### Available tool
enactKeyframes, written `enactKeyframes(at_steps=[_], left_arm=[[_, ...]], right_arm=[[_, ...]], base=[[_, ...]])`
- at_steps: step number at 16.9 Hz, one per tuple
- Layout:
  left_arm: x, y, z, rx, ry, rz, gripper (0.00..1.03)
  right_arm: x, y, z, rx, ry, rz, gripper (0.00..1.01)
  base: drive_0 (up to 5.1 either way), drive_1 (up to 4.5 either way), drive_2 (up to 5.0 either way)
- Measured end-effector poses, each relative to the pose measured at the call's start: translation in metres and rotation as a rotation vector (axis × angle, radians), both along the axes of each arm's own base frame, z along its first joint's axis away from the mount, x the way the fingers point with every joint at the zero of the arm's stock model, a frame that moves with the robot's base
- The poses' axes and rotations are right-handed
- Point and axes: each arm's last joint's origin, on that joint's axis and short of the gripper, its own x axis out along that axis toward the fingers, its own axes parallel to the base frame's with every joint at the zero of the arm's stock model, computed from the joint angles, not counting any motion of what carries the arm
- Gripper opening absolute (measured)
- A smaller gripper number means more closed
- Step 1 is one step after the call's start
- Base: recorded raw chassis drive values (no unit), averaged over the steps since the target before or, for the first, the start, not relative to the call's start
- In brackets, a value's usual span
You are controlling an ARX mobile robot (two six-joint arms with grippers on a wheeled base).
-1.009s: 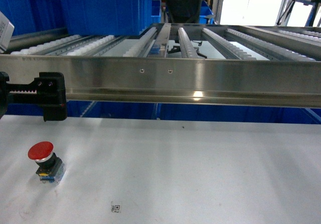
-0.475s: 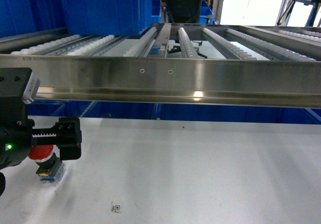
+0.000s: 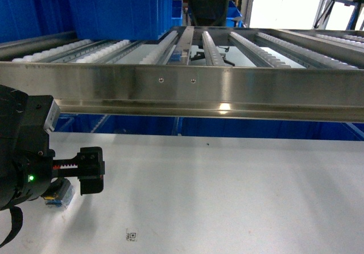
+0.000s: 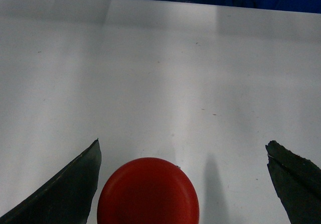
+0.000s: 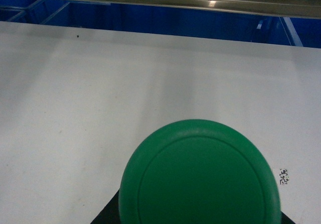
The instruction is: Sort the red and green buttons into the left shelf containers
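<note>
The red button (image 4: 148,191) stands on the white table, its cap between the wide-apart fingers of my open left gripper (image 4: 183,143), nearer the left finger and touching neither. In the head view the left arm hides the cap. Only the button's bluish-clear block (image 3: 58,196) shows beside a black finger (image 3: 91,170). The green button (image 5: 200,176) fills the bottom of the right wrist view, held above the table with black fingers (image 5: 103,216) showing under its edges. The right gripper is outside the head view. Two big blue left shelf containers (image 3: 114,12) sit on the rollers at upper left.
A steel front rail (image 3: 227,89) of the roller shelf crosses the head view above the table's far edge. More blue bins (image 3: 256,127) stand below it. A small printed marker (image 3: 131,236) lies on the table near the front. A black chair (image 3: 207,0) stands behind the shelf.
My left arm has come down from shelf-rail height and moved right over the red button, now covering its cap in the head view. The button itself has not moved.
</note>
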Motion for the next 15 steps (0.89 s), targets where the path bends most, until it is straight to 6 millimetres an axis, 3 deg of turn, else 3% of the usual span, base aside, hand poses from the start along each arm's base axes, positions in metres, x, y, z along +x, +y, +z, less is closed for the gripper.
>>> enactKeyframes(at_steps=[3, 15], left_arm=[[0.003, 0.001, -0.012, -0.011, 0.041, -0.004, 0.98], [0.004, 0.001, -0.028, -0.006, 0.059, -0.002, 0.96]], right_arm=[[0.0, 0.0, 0.0, 0.0, 0.0, 0.0, 0.26], [0.0, 0.0, 0.0, -0.003, 0.0, 0.001, 0.26]], base=[[0.0, 0.0, 0.0], [0.0, 0.0, 0.0]])
